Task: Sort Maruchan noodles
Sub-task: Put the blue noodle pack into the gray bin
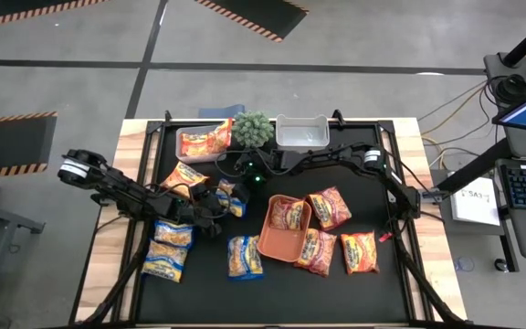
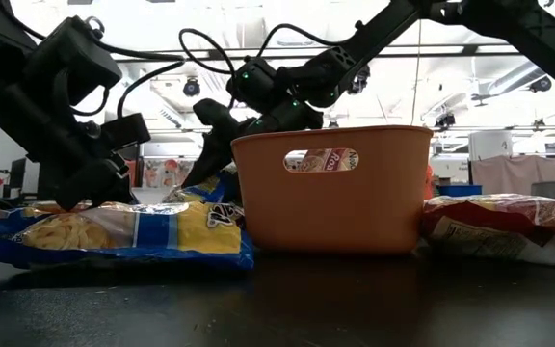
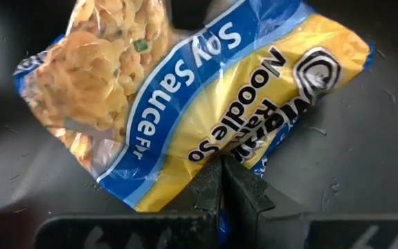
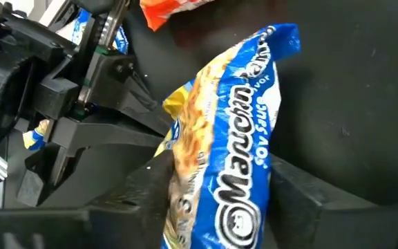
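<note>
From above, the black tabletop (image 1: 272,283) on its wooden frame stands on a grey floor with striped tape, Maruchan noodles (image 1: 245,256) scattered around an orange tray (image 1: 268,239), and both tools meet at the centre-left. In the left wrist view, the left tool (image 3: 221,181) is clenched on a yellow packet (image 3: 254,90) at its 6 o'clock edge. In the right wrist view, the right tool (image 4: 220,200) has a blue-yellow packet (image 4: 240,138) standing between its fingers.
</note>
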You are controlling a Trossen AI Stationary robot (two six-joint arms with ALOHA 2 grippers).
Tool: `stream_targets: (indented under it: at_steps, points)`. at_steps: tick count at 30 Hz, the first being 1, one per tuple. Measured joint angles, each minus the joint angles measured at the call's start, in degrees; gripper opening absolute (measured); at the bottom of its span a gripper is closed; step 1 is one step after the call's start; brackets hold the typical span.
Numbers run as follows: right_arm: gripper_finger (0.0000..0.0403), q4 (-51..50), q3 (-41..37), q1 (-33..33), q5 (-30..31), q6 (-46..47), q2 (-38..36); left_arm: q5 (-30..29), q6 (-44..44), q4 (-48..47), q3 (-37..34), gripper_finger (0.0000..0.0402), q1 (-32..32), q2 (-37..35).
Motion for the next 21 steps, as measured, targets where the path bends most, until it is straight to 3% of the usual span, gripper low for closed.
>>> stream_targets:
  at_steps: [9,14,21]
  points:
    - [0.0125,-0.4,0.0,0.1,-0.1,-1.5,-1.2,-0.1,2.1,-3.5,-0.1,0.0000,-0.3,-5.9]
    - [0.0126,-0.8,-0.1,0.1,0.1,-2.7,-3.2,-0.4,3.4,-8.6,-0.1,0.0000,-0.6,-14.3]
    - [0.0123,-2.9,-0.1,0.1,0.5,-6.3,-8.0,-0.4,12.7,-9.0,0.0,0.0000,-1.1,-29.4]
